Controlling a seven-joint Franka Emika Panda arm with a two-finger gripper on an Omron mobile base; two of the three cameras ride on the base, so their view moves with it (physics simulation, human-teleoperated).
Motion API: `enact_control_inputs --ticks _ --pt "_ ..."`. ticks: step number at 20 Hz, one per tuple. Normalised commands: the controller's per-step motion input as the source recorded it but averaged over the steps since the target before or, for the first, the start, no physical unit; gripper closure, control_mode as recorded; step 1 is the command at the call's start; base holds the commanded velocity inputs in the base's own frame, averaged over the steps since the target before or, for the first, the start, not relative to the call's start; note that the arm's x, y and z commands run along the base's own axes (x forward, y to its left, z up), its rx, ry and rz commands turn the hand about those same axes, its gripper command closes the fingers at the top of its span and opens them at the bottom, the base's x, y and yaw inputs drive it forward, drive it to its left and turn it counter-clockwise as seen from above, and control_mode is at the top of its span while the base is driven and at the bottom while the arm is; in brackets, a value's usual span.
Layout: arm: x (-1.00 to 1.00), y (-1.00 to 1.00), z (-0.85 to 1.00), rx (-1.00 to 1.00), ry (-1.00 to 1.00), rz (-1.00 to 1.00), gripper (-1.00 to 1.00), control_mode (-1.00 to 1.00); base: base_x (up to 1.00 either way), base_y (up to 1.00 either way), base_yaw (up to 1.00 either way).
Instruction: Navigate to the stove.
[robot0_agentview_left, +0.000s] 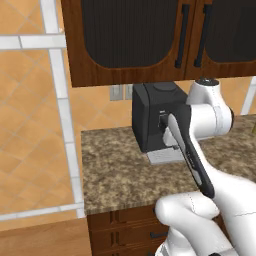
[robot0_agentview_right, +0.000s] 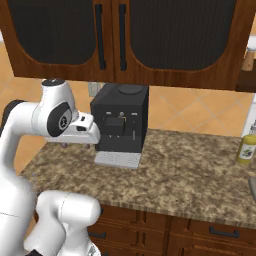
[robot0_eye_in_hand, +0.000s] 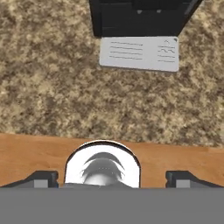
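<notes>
The stove is out of view. My gripper (robot0_eye_in_hand: 111, 178) hangs over the front edge of a speckled granite counter (robot0_eye_in_hand: 65, 87) and points down at it. Its two dark fingertips (robot0_eye_in_hand: 41, 178) stand far apart, so it is open with nothing between them. In the right base view the hand (robot0_agentview_right: 84, 131) sits just left of a black coffee machine (robot0_agentview_right: 122, 120), above the counter (robot0_agentview_right: 190, 170).
The black coffee machine (robot0_agentview_left: 152, 120) with its grey drip tray (robot0_eye_in_hand: 140, 53) stands at the counter's back, under dark-glass wooden wall cabinets (robot0_agentview_left: 130, 35). A yellow bottle (robot0_agentview_right: 246, 145) stands at the far right. Wooden drawers (robot0_agentview_right: 200, 232) run below the counter. Orange tiled wall lies to the left (robot0_agentview_left: 30, 140).
</notes>
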Motion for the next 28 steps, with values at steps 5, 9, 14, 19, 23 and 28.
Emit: enact_control_inputs --ticks 5,9,14,19,23,28 --pt "-0.32 -0.07 -0.15 -0.01 -0.02 0.0 -1.0 1.0 -0.44 -0.32 -0.07" --pt "0.0 0.0 0.0 0.0 0.0 0.0 -1.0 1.0 -0.56 -0.6 -0.38" --pt "0.0 0.0 0.0 0.0 0.0 0.0 -1.0 1.0 -0.27 -0.49 -0.48" --pt "0.0 0.0 0.0 0.0 0.0 0.0 -1.0 1.0 -0.01 -0.66 -0.51" --pt "0.0 0.0 0.0 0.0 0.0 0.0 -1.0 1.0 0.05 -0.86 -0.43" --pt "0.0 0.0 0.0 0.0 0.0 0.0 -1.0 1.0 0.05 -0.97 -0.46"
